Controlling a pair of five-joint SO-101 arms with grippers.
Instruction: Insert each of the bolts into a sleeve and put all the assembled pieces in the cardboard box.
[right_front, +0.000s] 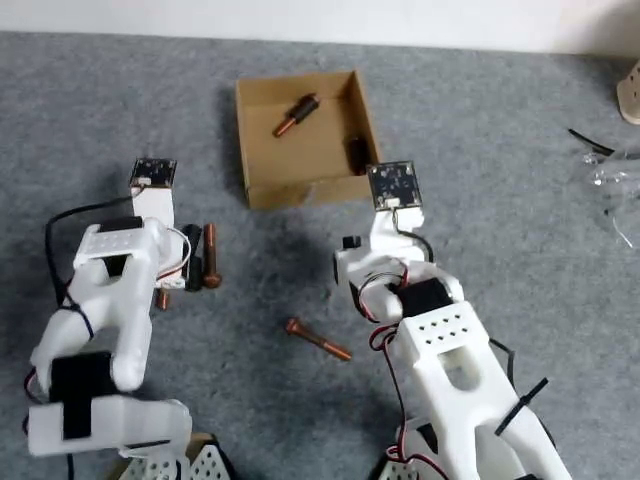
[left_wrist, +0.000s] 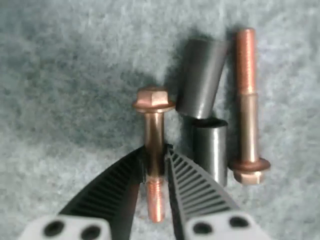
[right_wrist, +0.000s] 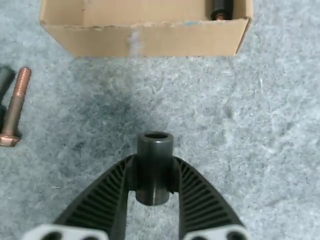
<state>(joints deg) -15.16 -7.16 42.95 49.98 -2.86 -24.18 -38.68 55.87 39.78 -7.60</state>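
My left gripper (left_wrist: 156, 160) is shut on the shank of a copper bolt (left_wrist: 154, 125), whose hex head points away from the wrist; in the high view this bolt (right_front: 162, 297) peeks out beside the left arm. Beside it on the carpet lie two black sleeves (left_wrist: 200, 77) (left_wrist: 211, 150) and another bolt (left_wrist: 247, 100). My right gripper (right_wrist: 154, 175) is shut on a black sleeve (right_wrist: 155, 160) with its open bore facing the cardboard box (right_wrist: 145, 35). The box (right_front: 255, 140) holds an assembled bolt-and-sleeve piece (right_front: 296, 115) and a second dark piece (right_front: 355, 150).
A loose bolt (right_front: 318, 339) lies on the grey carpet between the two arms. A bolt (right_front: 210, 255) and sleeve (right_front: 193, 258) lie right of the left arm. Clear plastic bits and black ties (right_front: 610, 170) sit at the far right.
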